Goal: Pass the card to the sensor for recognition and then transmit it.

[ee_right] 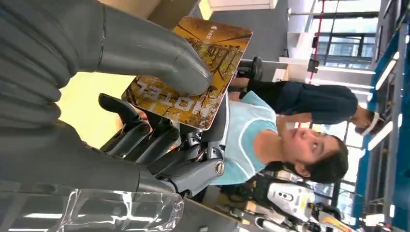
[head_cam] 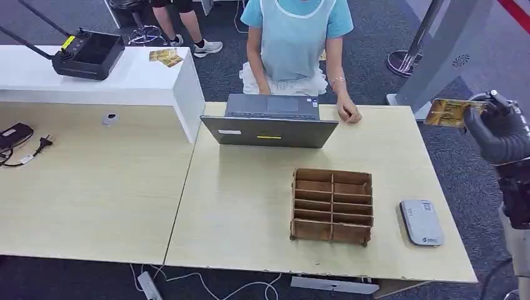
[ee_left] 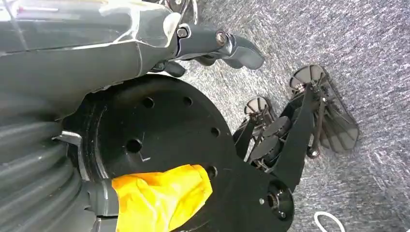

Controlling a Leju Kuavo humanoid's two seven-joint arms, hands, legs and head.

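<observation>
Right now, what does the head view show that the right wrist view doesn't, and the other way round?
Head view alone: the laptop, the wooden organizer and the grey sensor near the table's right edge, with the card held up beyond that edge.

Right wrist view alone: the word HOTEL on the card.

Both: the right hand holding the card and the person in a light blue top.

grey carpet floor (head_cam: pixel 225 69), two light wood desks (head_cam: pixel 250 206) w/ white raised shelf (head_cam: pixel 144 84).
</observation>
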